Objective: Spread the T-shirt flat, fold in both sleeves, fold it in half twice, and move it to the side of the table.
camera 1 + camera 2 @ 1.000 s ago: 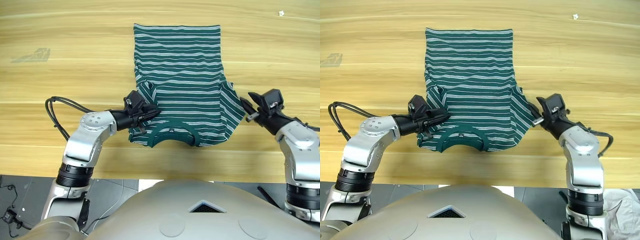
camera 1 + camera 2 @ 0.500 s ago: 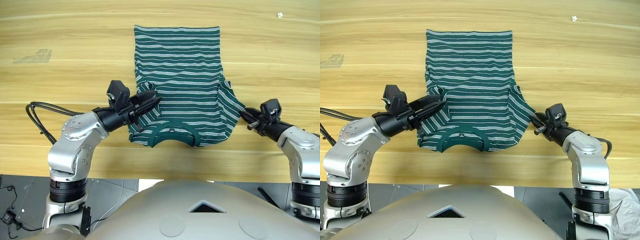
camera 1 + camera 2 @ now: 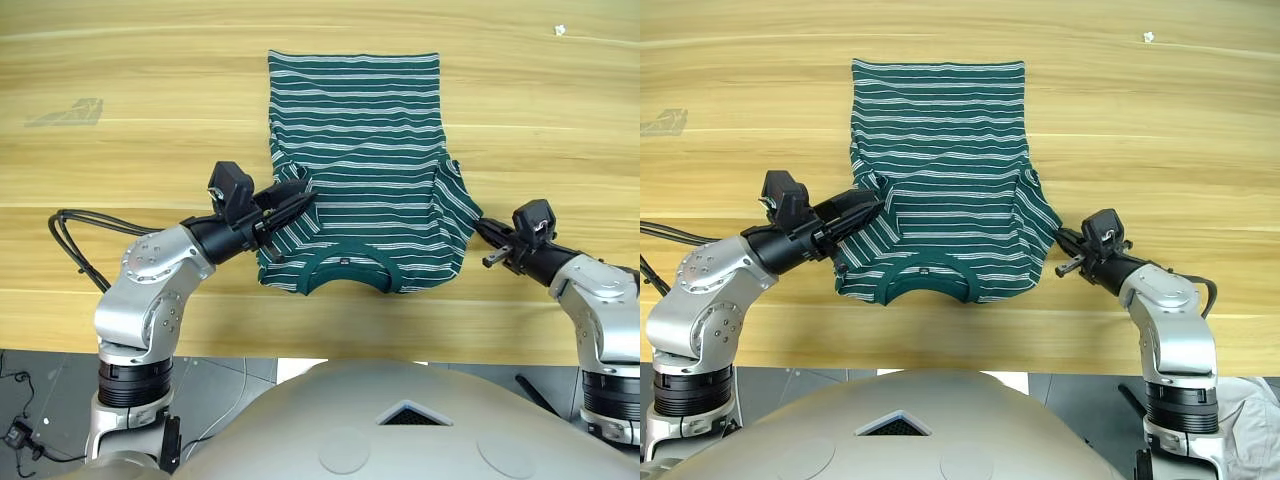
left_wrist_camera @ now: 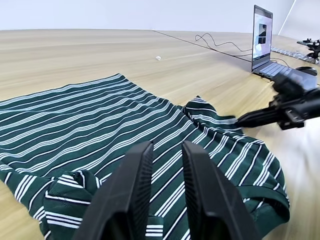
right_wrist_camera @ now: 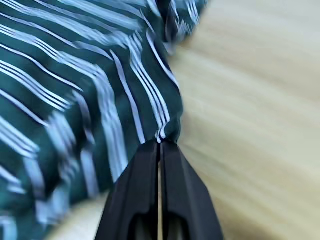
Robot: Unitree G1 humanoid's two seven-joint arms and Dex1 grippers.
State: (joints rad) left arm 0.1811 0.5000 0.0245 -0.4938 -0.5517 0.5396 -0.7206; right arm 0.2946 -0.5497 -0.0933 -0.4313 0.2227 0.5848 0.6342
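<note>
**ITEM: Striped T-shirt, sleeve stage of fold, risks noted**

Location: The T-shirt point(image 3: 360, 130) is lying on the wooden table point(image 3: 150, 150), hem far from the robot and collar point(image 3: 345, 265) nearest it. The body is sitting fairly flat. The left sleeve is folded in over the body; the right is still sticking out.

Left gripper point(image 3: 290, 207): It is hovering over the folded-in left sleeve point(image 3: 288, 185). Its fingers are standing narrowly apart and are holding nothing.

Right gripper point(image 3: 482, 228): It is resting low at the shirt's right edge. Its fingers are pressing together on the very tip of the right sleeve point(image 3: 455, 200).

Also present: a laptop point(image 4: 262, 35) is standing well apart on the table.

Hazards, as judged:
- The right pinch is taking only the edge of the cloth, so a quick lift is likely to let it slip free.
- A pull outward without the far side pinned is likely to drag the whole shirt askew.
- The left sleeve is lying folded in on the body. Closing there risks catching several layers.
</note>
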